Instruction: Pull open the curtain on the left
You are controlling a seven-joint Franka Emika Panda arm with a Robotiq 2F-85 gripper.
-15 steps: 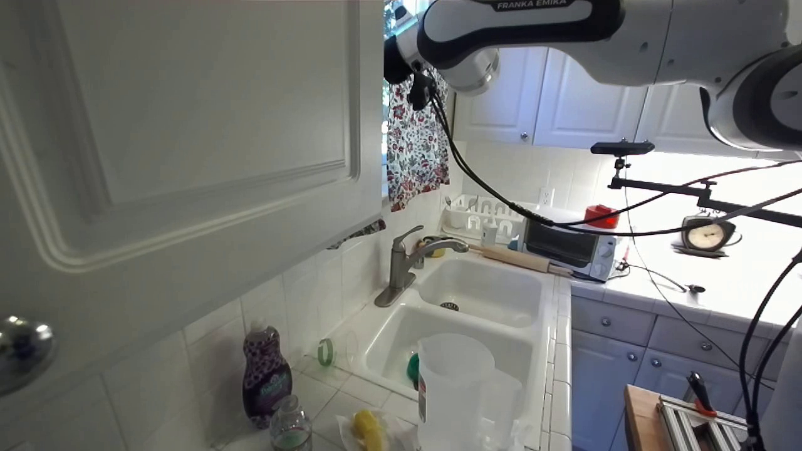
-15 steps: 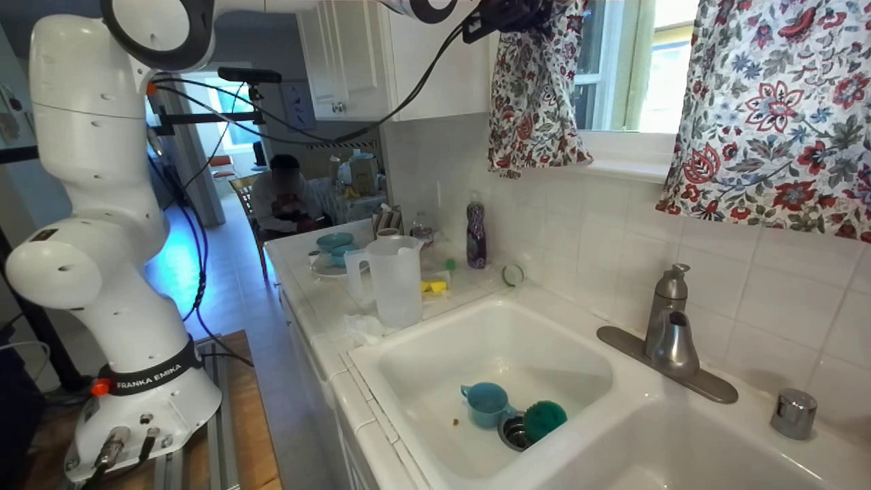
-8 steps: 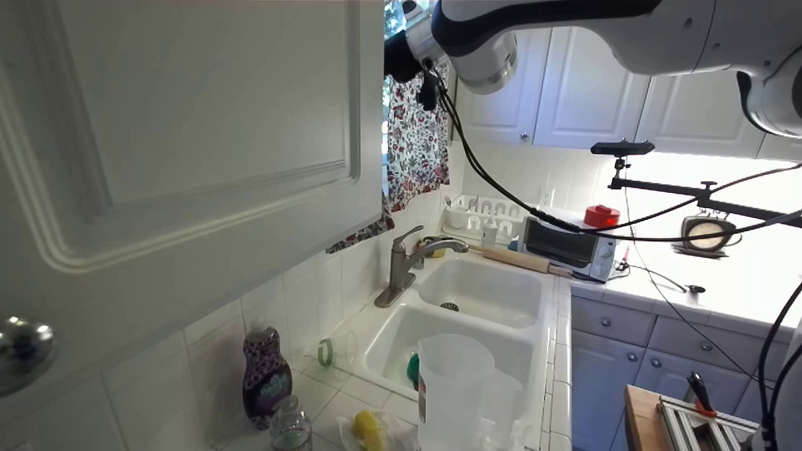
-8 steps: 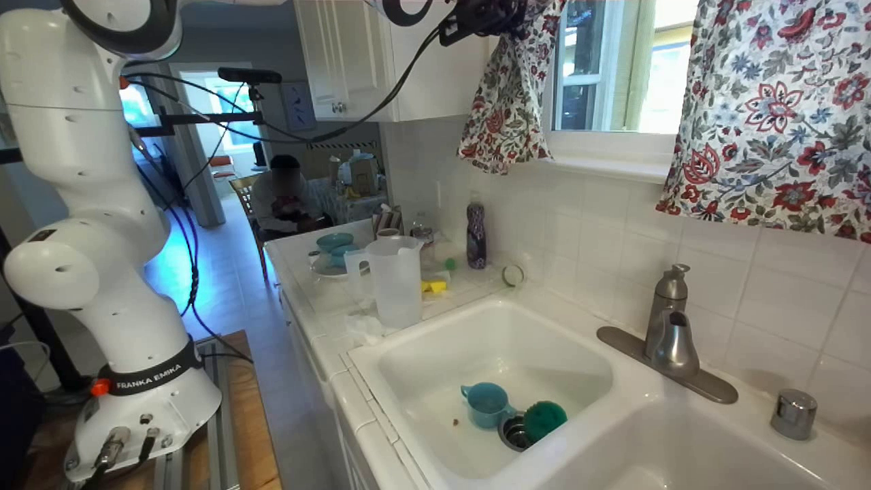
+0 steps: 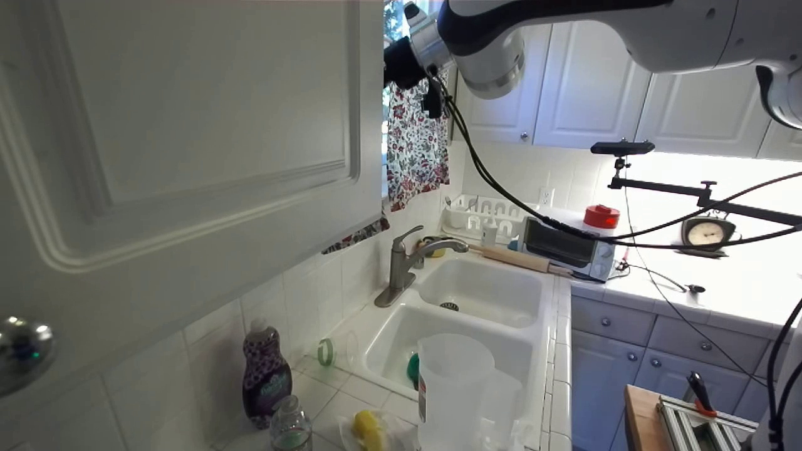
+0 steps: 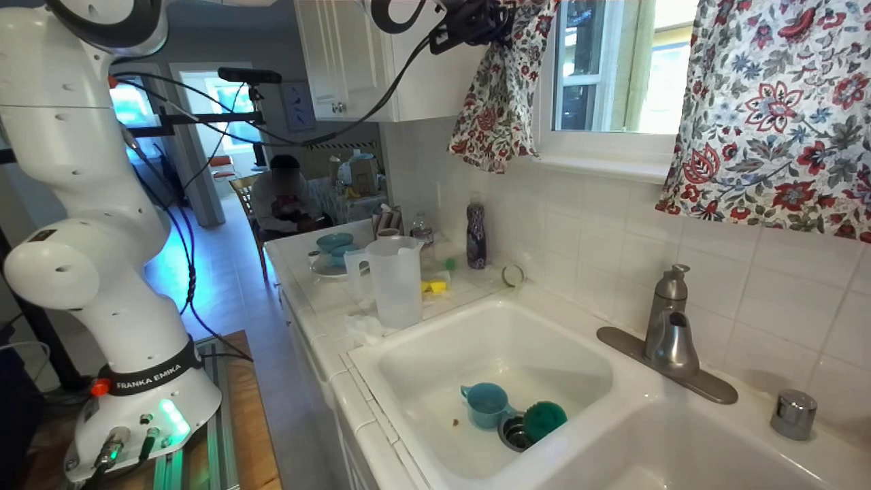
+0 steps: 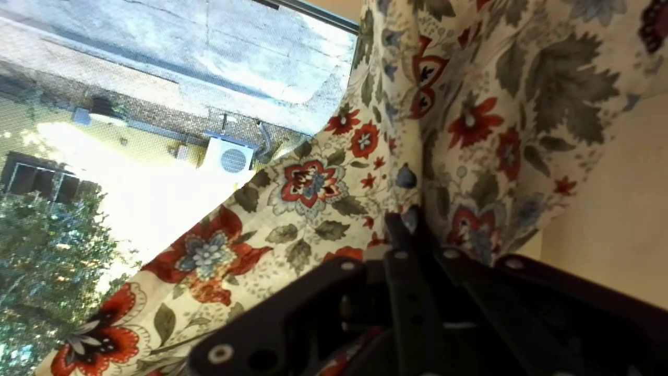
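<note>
The left curtain, white with red and blue flowers (image 6: 500,112), hangs gathered and slanted at the window's left side in an exterior view. Only its lower hem (image 5: 356,238) shows below the cabinet door in an exterior view. My gripper (image 6: 505,26) is shut on the curtain. In the wrist view its fingertips (image 7: 412,224) pinch a fold, and the cloth (image 7: 308,203) spreads on both sides. The gripper's black body (image 5: 402,64) shows in an exterior view, its fingertips hidden behind the cabinet door. The right curtain (image 6: 776,116) hangs flat.
A large white cabinet door (image 5: 207,125) fills the left of an exterior view. A white upper cabinet (image 6: 435,75) is close behind the gripper. The window (image 6: 612,75) lies between the curtains. Below are the faucet (image 6: 670,333), sink (image 6: 592,367), pitcher (image 6: 398,279) and soap bottle (image 6: 476,235).
My gripper has moved toward the upper cabinet, pulling the left curtain with it. More of the window is uncovered. A green light now shows on the robot base.
</note>
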